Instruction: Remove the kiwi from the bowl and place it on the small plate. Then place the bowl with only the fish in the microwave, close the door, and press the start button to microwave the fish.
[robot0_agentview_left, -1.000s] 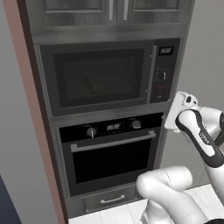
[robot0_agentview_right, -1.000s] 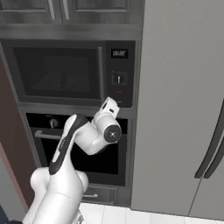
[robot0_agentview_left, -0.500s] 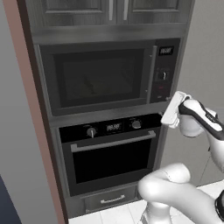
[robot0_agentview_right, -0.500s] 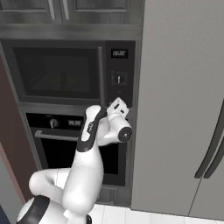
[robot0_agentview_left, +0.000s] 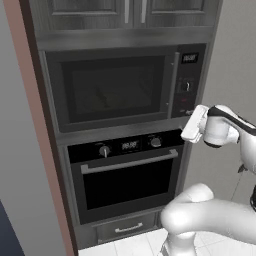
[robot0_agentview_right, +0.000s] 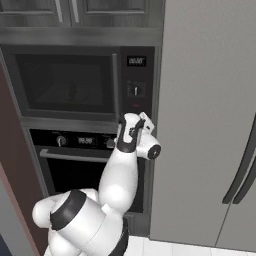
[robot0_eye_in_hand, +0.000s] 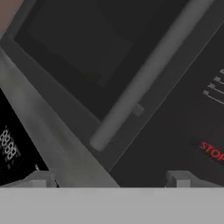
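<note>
The microwave sits in the cabinet column above a black oven, its door shut: tinted glass, grey vertical bar handle at the right, black control strip beyond; the gripper, jaws released wide, hovers near the strip's lower end

I see a tall dark grey cabinet wall with two cupboard doors on top. Low in it sits a black oven with knobs. A big grey fridge stands right beside it. The floor is white tiles.
</note>
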